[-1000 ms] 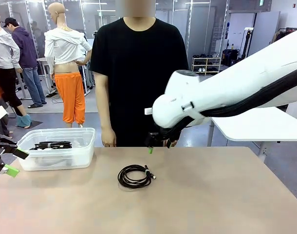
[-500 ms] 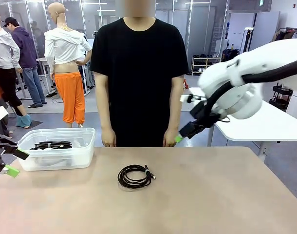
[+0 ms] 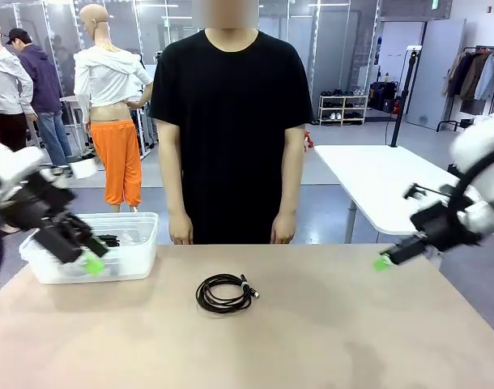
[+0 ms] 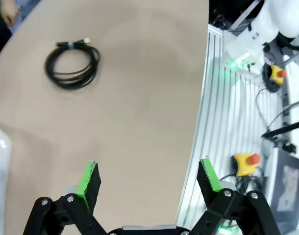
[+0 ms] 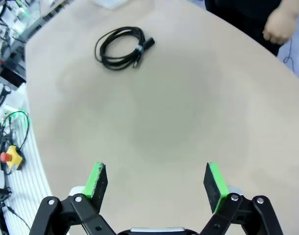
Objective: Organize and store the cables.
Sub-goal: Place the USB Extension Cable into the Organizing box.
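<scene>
A light brown bench [image 3: 328, 324] fills the foreground. A clear plastic tub [image 3: 129, 251] stands near its far left corner. A person in a black T-shirt [image 3: 231, 121] stands behind the far edge, arms hanging down. A white table [image 3: 376, 174] stands behind, to the right.

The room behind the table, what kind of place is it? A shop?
Probably a robot lab or workshop, not a shop: white robot arms with a left gripper and a right gripper, a red emergency stop button, and work tables.
</scene>
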Action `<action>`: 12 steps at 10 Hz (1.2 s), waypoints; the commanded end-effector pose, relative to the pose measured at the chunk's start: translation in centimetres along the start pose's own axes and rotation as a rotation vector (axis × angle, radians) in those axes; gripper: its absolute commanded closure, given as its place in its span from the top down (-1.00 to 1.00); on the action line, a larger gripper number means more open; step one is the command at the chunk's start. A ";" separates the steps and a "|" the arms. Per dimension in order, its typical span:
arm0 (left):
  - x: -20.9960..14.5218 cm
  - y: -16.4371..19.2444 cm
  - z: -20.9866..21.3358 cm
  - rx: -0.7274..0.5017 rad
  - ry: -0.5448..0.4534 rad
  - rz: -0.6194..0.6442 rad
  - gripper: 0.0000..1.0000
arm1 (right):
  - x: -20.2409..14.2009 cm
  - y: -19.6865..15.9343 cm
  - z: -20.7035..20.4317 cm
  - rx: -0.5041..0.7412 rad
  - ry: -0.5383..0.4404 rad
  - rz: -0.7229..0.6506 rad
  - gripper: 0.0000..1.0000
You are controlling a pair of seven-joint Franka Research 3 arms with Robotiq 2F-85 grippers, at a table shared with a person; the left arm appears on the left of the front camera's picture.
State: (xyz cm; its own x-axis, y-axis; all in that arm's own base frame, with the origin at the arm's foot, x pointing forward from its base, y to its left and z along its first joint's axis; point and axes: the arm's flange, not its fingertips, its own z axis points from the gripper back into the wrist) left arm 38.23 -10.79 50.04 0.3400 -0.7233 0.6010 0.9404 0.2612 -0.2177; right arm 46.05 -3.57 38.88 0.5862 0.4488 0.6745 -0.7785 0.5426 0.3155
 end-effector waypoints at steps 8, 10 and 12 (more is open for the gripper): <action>15.2 4.0 -16.6 0.071 0.149 0.420 1.00 | -11.7 11.4 7.3 -0.326 -0.258 0.034 1.00; 15.2 4.8 -17.3 0.049 0.110 0.409 1.00 | -8.3 4.4 11.8 -0.266 -0.241 0.026 1.00; 14.8 4.4 -17.0 0.032 0.144 0.416 1.00 | -8.3 4.4 11.8 -0.266 -0.241 0.026 1.00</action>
State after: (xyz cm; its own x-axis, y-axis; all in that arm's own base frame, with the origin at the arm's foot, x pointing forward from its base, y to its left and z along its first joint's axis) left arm 47.83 -31.48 44.84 0.6909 -0.6242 0.3648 0.7221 0.5710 -0.3905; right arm 35.21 -13.05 42.72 0.4689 0.3005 0.8306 -0.6807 0.7221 0.1231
